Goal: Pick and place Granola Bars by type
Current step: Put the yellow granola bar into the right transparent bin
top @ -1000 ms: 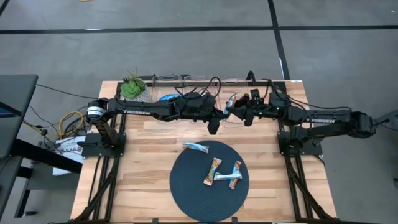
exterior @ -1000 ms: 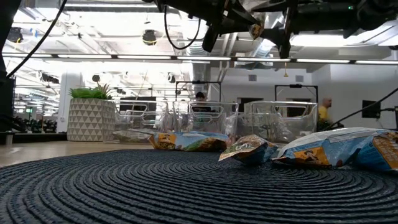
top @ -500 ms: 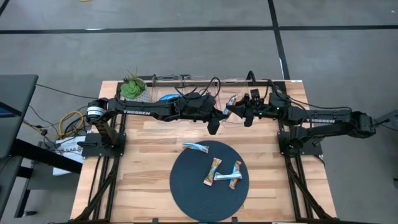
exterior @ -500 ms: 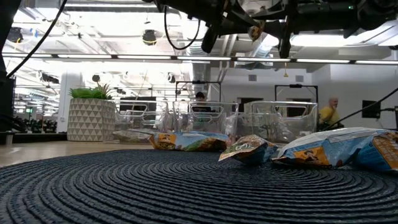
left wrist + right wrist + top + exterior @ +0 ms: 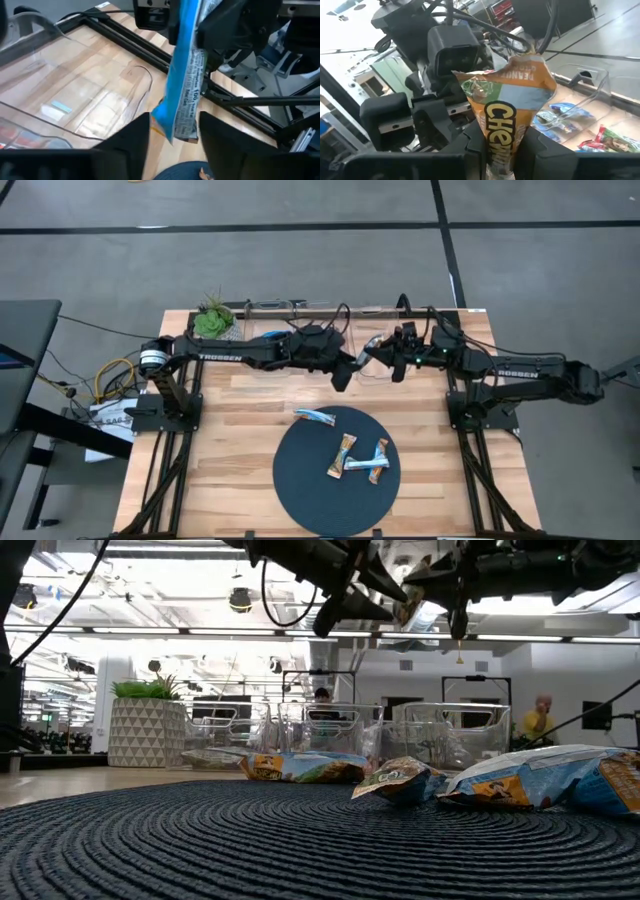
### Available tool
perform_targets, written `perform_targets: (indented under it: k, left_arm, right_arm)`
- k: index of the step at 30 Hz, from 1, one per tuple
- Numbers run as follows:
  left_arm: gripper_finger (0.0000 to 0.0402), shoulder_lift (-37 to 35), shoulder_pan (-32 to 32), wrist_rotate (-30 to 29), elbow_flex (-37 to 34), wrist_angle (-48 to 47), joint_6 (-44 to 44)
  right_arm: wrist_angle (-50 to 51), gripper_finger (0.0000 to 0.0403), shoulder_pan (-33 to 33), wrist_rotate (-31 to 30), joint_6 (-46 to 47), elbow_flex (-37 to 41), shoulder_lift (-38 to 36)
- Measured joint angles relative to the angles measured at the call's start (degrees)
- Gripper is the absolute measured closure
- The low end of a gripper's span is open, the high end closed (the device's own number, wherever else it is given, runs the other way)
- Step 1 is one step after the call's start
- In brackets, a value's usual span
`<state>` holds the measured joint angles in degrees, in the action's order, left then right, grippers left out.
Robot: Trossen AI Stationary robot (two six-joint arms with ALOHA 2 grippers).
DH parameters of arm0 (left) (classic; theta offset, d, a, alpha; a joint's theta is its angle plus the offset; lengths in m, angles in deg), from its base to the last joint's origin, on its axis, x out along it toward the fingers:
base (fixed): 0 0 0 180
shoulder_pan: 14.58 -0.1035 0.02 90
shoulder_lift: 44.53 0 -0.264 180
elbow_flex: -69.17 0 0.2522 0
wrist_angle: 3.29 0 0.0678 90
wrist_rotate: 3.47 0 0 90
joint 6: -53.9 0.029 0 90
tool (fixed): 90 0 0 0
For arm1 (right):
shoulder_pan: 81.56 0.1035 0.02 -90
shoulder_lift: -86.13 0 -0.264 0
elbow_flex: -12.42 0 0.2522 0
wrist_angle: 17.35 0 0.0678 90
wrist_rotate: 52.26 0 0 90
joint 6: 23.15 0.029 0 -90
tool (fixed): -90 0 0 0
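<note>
Right pincer (image 5: pixel 392 352) clamped on an orange-and-blue foil granola bar (image 5: pixel 507 112), held in the air over the back of the wooden surface (image 5: pixel 240 430), above the clear plastic bins (image 5: pixel 440 735). Left pincer (image 5: pixel 350 366) just beside it, fingers parted either side of the bar's free end, not gripping. Three more foil-wrapped bars (image 5: pixel 358 458) lie on the dark round woven mat (image 5: pixel 310 490), and a fourth (image 5: pixel 314 416) at its back edge. Potted green plant (image 5: pixel 212 320) at back-left corner
</note>
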<state>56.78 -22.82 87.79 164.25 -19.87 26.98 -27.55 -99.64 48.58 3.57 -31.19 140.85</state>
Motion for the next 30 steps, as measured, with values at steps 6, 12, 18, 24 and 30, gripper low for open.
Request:
perform_targets:
  k: [6,12,18,24,30]
  left_arm:
    - [0.0157,0.0,-0.93,1.15,0.0,-1.35,-0.69]
    - [0.0122,0.0,-0.72,1.5,0.0,-4.73,-0.76]
    - [0.0124,0.02,-0.64,1.48,-0.02,-7.06,-1.53]
    - [0.0127,0.02,-0.6,1.48,-0.02,-7.31,-1.66]
    - [0.0127,0.02,-0.6,1.46,-0.02,-7.25,-1.65]
  right_arm:
    - [3.13,0.0353,-3.76,2.7,-5.23,0.0,-0.04]
    - [9.18,0.0353,-8.54,2.76,-14.78,0.0,-0.04]
    - [24.35,0.0353,-10.49,2.49,-28.04,-4.51,0.09]
    - [41.86,0.0353,-10.62,-2.78,-41.36,-13.79,4.34]
    - [53.28,0.0353,-10.58,-5.84,-48.78,-20.07,11.97]
